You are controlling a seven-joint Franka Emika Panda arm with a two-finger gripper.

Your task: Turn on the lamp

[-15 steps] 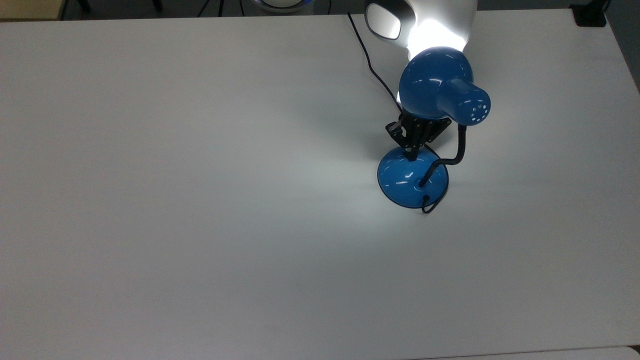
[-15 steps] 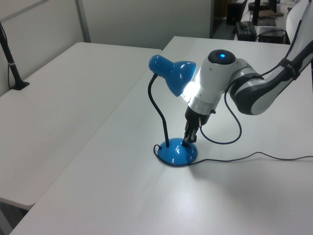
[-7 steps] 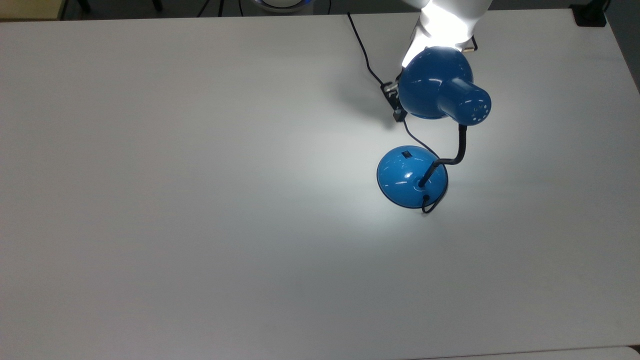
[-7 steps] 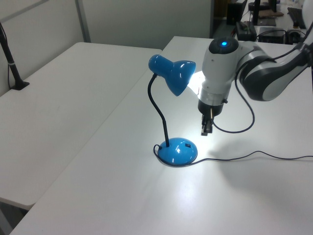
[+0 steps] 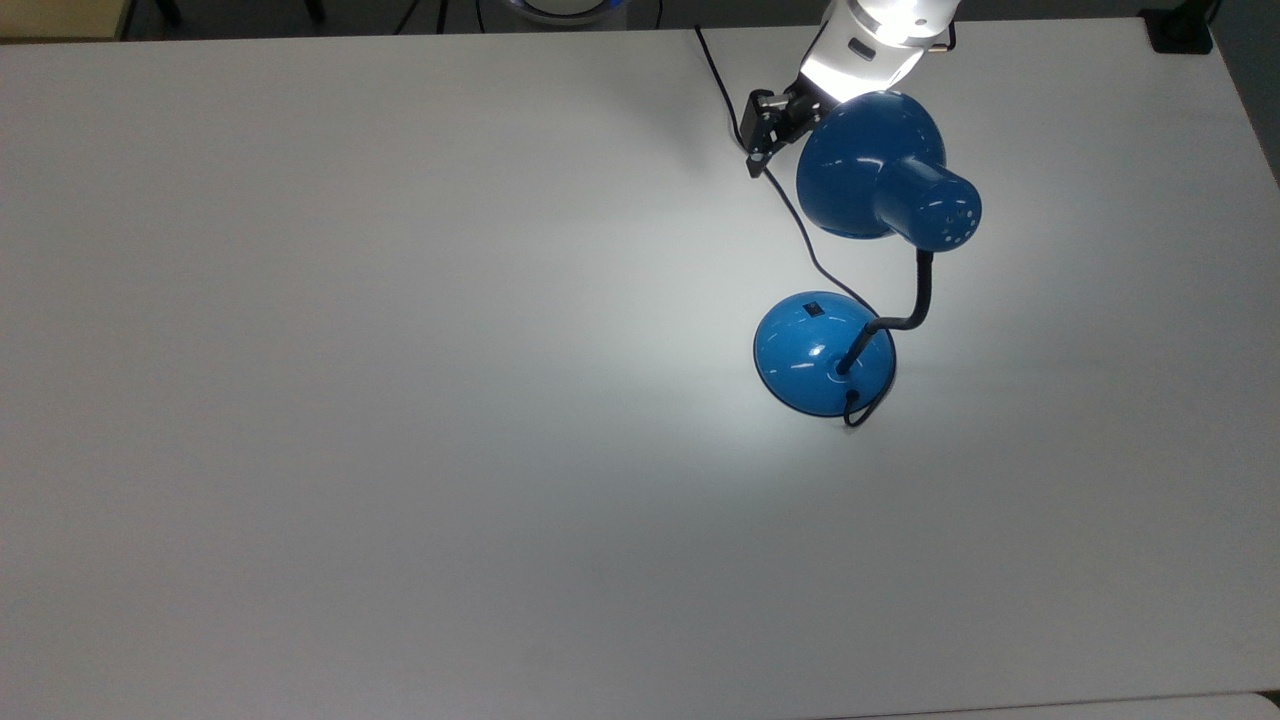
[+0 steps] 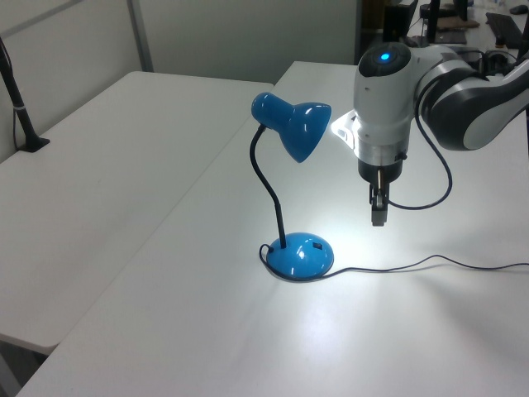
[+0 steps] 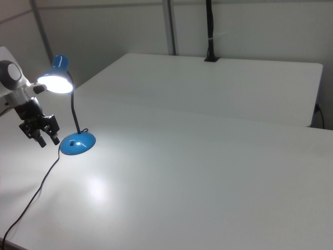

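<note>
The jaws [image 7: 47,138] hang apart and empty above the counter [image 5: 400,400], clear of the lamp [image 5: 825,355], whose base sits just beside them toward the right view's right. Its bulb is lit, so I judge the best move is withdrawing without snagging the cord [image 6: 413,265]. No writing is readable.

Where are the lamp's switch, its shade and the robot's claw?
switch [image 5: 814,309], top view, black rocker on base.
shade [image 6: 299,128], left view, blue bell's side.
claw [image 7: 46,138], right view, between its fingertips.
</note>
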